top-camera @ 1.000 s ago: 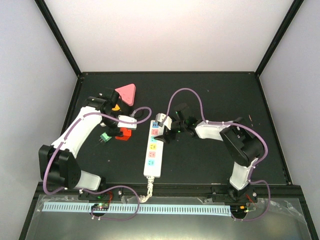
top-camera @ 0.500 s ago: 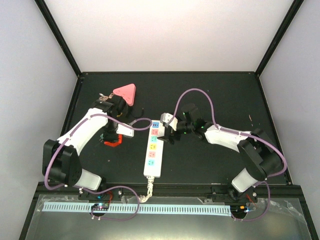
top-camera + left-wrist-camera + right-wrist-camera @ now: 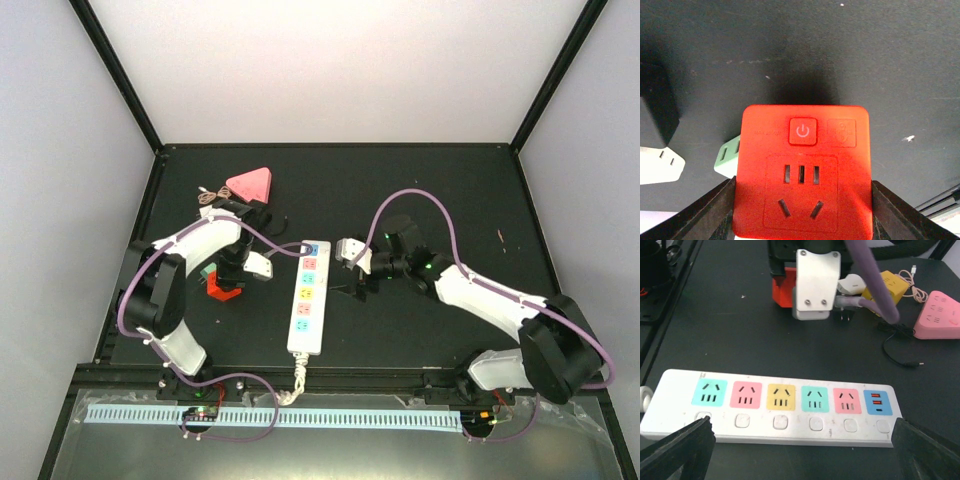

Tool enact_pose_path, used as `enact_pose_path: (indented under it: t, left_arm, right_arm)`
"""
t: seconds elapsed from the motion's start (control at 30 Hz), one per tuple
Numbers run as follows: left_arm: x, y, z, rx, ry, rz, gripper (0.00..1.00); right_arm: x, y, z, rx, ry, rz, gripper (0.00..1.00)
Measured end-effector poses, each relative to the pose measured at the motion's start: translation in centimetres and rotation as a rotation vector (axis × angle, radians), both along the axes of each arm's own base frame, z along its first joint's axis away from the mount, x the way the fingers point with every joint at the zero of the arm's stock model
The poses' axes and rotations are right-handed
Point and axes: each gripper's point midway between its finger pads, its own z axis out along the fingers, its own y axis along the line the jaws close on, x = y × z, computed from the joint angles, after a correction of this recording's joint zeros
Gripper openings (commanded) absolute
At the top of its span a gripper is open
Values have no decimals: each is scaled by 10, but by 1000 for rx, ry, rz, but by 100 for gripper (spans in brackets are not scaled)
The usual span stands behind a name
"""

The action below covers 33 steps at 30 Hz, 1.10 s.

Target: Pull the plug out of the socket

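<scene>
The socket is a long white power strip with pastel outlet faces, lying lengthwise mid-table; in the right wrist view all its outlets are bare. My left gripper is left of it, shut on a red cube plug adapter with a power button and outlet face. The black fingers press both its sides. It also shows from above. My right gripper is open and empty just right of the strip, its fingers spread wide, its midpoint over bare table.
A pink triangular socket lies at the far left, also in the right wrist view. A yellow cube adapter, a thin black cable, a green plug and a white plug lie near the left gripper. The strip's bundled cord ends at the near edge.
My left gripper has carried the red adapter toward the near left, away from the strip. My right gripper has drawn back rightward from the strip's far end.
</scene>
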Motion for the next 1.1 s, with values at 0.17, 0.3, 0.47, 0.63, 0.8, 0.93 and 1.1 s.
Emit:
enact_pose_path:
  t: [0.17,0.3,0.47,0.63,0.8,0.93,1.1]
  left_arm:
    - [7,-4,-1,35,-4,22,66]
    - [17,-15,0,7,-17,54,80]
    - [26,-33,6,-76,-39,95,99]
    - [32,-50,13,-164,-51,127,99]
    - [42,-72,24,-279,-86,182,99]
    - [46,-85,42,-405,-135,251,99]
    - [60,-86,76,-583,-238,382,99]
  right_arm:
    - [-13,-5,-2,-22,15,46,99]
    - [-26,-10,-9,-51,49,90,99]
    - [-38,-13,-10,-69,75,135,99]
    - [-44,-15,-10,-81,89,162,99]
    - [-47,-14,-5,-84,101,188,98]
    - [-42,-9,2,-85,105,200,98]
    - [-34,0,7,-89,119,202,96]
